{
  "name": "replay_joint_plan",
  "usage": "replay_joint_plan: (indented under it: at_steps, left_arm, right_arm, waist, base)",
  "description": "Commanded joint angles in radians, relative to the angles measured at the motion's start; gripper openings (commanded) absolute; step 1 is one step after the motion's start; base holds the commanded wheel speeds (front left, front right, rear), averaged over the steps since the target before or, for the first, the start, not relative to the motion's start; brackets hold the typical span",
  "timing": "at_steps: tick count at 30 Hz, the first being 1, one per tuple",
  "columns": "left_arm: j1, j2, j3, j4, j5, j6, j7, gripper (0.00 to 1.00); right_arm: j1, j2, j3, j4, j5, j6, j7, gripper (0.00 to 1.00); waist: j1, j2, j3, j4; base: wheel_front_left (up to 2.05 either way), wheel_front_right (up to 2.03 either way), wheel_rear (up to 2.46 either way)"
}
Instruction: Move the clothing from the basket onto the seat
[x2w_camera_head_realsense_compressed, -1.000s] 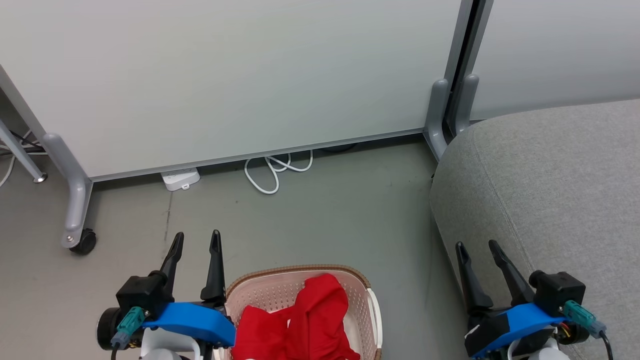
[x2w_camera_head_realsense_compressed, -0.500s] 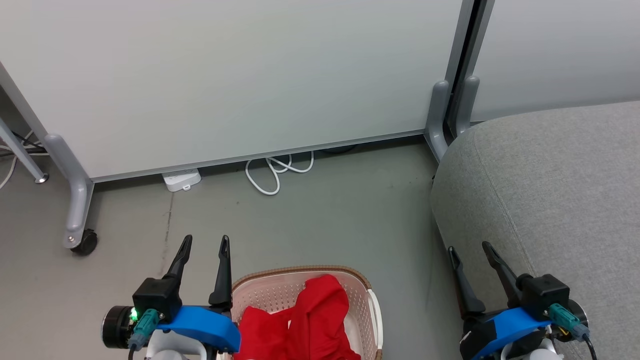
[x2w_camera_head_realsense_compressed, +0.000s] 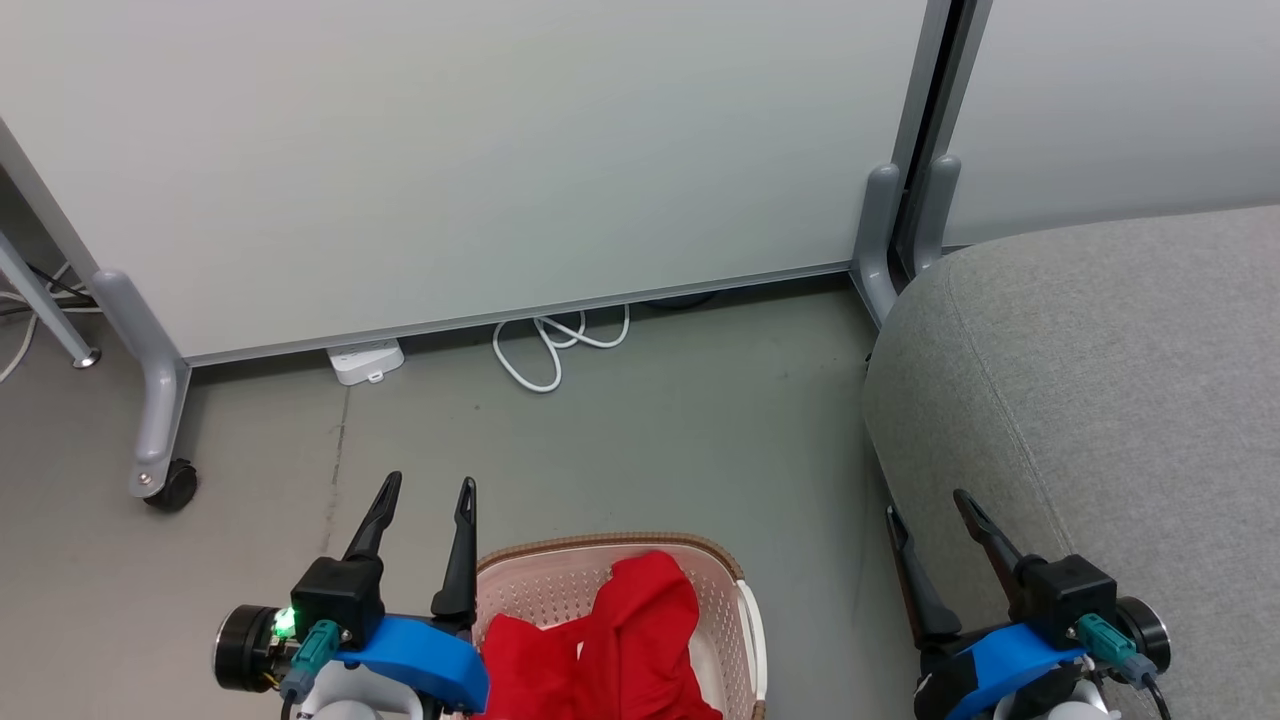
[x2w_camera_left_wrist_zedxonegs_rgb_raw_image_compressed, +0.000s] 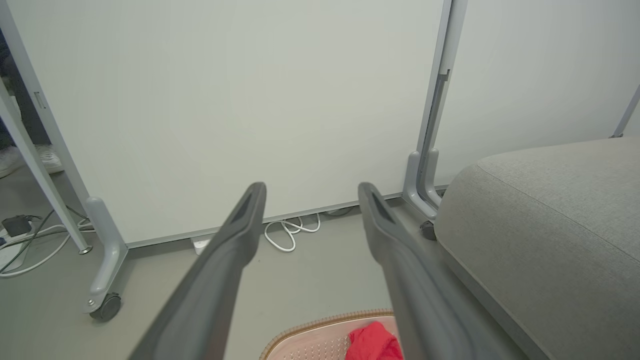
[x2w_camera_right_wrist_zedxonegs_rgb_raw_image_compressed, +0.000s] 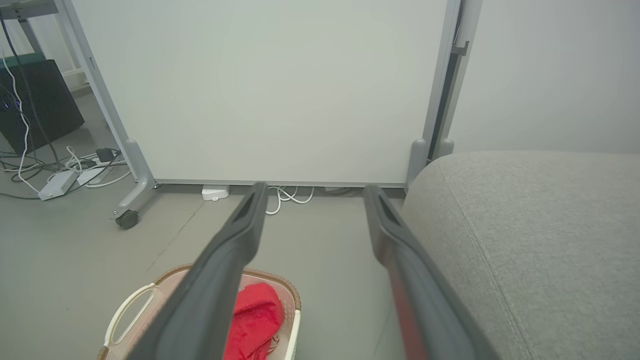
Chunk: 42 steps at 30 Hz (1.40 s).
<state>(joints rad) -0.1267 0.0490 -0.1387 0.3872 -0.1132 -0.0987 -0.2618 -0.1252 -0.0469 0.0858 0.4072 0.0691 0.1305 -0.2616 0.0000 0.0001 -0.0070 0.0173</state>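
The clothing (x2w_camera_head_realsense_compressed: 610, 650) lies in the basket (x2w_camera_head_realsense_compressed: 600, 541), a bright red heap at six o'clock in my head view. One fold is humped up toward the far rim, and a sliver of white shows between the folds. I cannot tell how many pieces make up the heap. The basket stands on the grey floor (x2w_camera_head_realsense_compressed: 650, 430), with its brown woven-look rim curving round the far side and a white handle (x2w_camera_head_realsense_compressed: 752, 625) on its three o'clock side.

My left gripper (x2w_camera_head_realsense_compressed: 430, 483) is at seven o'clock, just beside the basket's nine o'clock side. Its fingers point toward twelve and its jaws are spread wide with nothing between them. From that wrist I see a bit of red and the rim low between my two fingers.

My right gripper (x2w_camera_head_realsense_compressed: 926, 505) is at five o'clock, by the near edge of the seat (x2w_camera_head_realsense_compressed: 1120, 380). Its jaws are likewise wide apart and empty.

The seat takes up the three-to-five o'clock part of the head view. It is grey woven cloth with a rounded corner and a seam line, and a strip of floor lies between it and the basket.

At twelve o'clock stands a white partition panel (x2w_camera_head_realsense_compressed: 450, 150) on grey legs. A black caster (x2w_camera_head_realsense_compressed: 170, 490) is at nine o'clock. At the panel's foot lie a white power strip (x2w_camera_head_realsense_compressed: 365, 358) and a looped white cable (x2w_camera_head_realsense_compressed: 550, 345).
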Motion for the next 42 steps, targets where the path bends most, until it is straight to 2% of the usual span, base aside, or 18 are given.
replay_joint_plan:
  at_steps: [1, 16, 23, 32, 42]
  left_arm:
    - [-0.011, 0.002, 0.001, 0.002, -0.003, -0.003, -0.005, 1.00]
    - [-0.014, 0.002, 0.003, 0.013, 0.007, -0.006, -0.005, 1.00]
    - [-0.045, 0.002, -0.016, 0.043, 0.028, -0.017, -0.005, 1.00]
    - [-0.179, 0.026, -0.080, 0.167, 0.045, -0.032, -0.004, 1.00]
    - [-0.342, 0.088, -0.193, 0.372, 0.019, -0.032, -0.004, 1.00]
  right_arm:
    - [-0.014, -0.006, -0.001, 0.003, -0.003, 0.000, -0.005, 1.00]
    - [-0.011, -0.006, 0.004, 0.004, 0.005, 0.000, -0.005, 1.00]
    - [-0.029, -0.006, 0.017, 0.014, 0.010, 0.000, -0.005, 1.00]
    - [-0.086, -0.006, 0.031, -0.002, 0.006, 0.000, -0.005, 1.00]
    - [-0.197, -0.005, 0.088, -0.026, 0.018, 0.000, -0.005, 1.00]
  waist:
    - [0.0000, -0.0001, -0.001, 0.000]
    - [0.0000, -0.0001, 0.003, 0.000]
    - [0.0000, -0.0001, 0.024, -0.033]
    - [0.0000, -0.0001, 0.135, -0.109]
    - [0.0000, -0.0001, 0.313, -0.195]
  base:
    - [0.00, 0.00, 0.00]
    - [0.00, 0.00, 0.00]
    - [0.00, 0.00, 0.00]
    - [0.00, 0.00, 0.00]
    - [0.00, 0.00, 0.00]
